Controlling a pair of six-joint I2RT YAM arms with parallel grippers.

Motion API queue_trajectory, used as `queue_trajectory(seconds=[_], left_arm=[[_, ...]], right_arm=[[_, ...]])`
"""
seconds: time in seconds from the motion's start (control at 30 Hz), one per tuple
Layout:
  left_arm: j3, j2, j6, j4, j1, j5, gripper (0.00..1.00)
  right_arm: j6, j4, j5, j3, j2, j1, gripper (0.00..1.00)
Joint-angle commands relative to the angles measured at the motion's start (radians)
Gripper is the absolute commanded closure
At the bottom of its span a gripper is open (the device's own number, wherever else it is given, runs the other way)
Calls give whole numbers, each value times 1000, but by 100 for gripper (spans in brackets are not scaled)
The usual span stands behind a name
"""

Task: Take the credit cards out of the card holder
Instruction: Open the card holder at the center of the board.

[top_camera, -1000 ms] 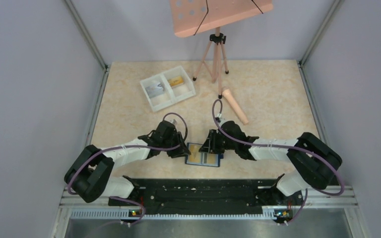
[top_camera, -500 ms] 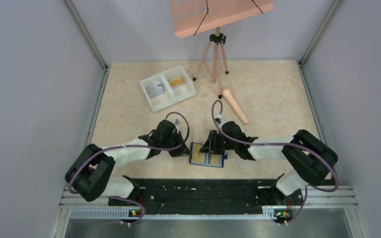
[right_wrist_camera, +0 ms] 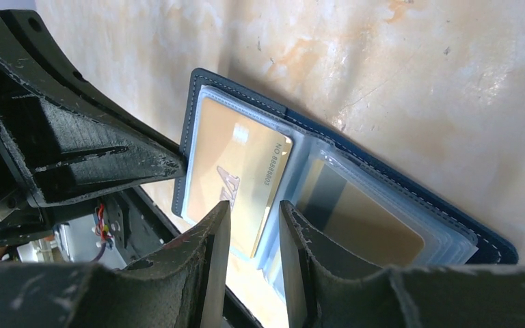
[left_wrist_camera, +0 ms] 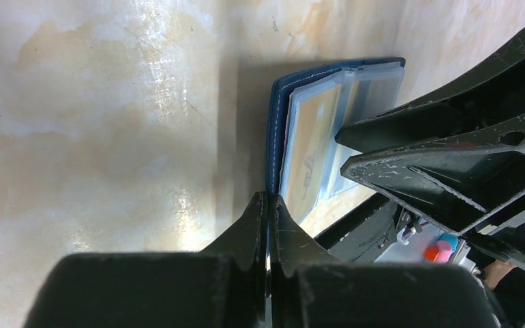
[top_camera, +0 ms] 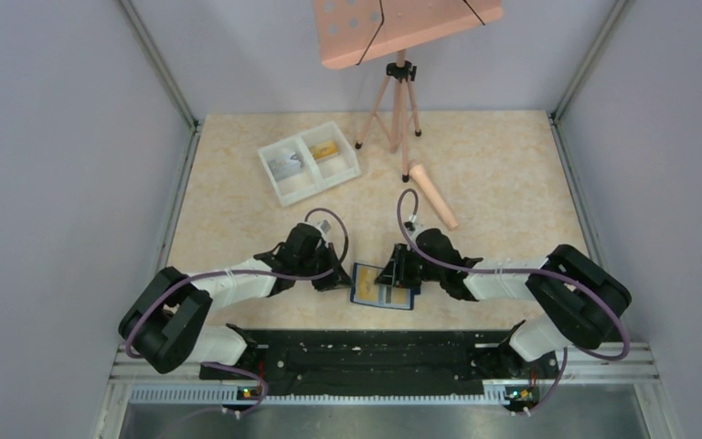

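Near the front edge of the table [top_camera: 512, 155]: my 2 arms reach in toward each other, with the blue card holder [top_camera: 370, 288] lying open and flat between them.
My left gripper [left_wrist_camera: 267, 201]: its 2 fingers are pressed tight together. The tips touch the edge of the card holder's blue cover. I cannot tell if any of the cover is caught between them.
My right gripper [right_wrist_camera: 254, 212]: its 2 fingers are spread a little, and I can see through the gap. The tips point down at the clear plastic pages. The gap sits over one end of the yellow card [right_wrist_camera: 236, 171].
Yellow card: it is tucked inside the plastic page nearest my left gripper. It has a row of small numbers along 1 side.
Darker gold card [right_wrist_camera: 362, 225]: it sits in the next plastic page, just beside the yellow card.
White tray [top_camera: 322, 187]: it is at the back left, well apart from the card holder. It has 2 parts. A grey card [top_camera: 285, 165] lies in the left part and a small yellow card [top_camera: 326, 150] lies in the right part.
Peach tube [top_camera: 433, 202]: it lies on the table behind my right arm.
Tripod [top_camera: 401, 101]: it stands at the back and holds up a peach board [top_camera: 402, 27].
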Motion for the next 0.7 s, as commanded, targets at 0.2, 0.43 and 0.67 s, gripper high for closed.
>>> queue_trajectory(seconds=[0.2,0.43,0.67], left_arm=[[4,-51,-21,-15,-3,-41,84],[7,-29,4,8,-3,-25,59],[-18,12,-6,125,-3,41,55]], right_arm=[[-21,60,8,-35,1,-11,68],[-28,93,-5,-79,1,-23,68],[-22,119,-18,-92,1,-29,68]])
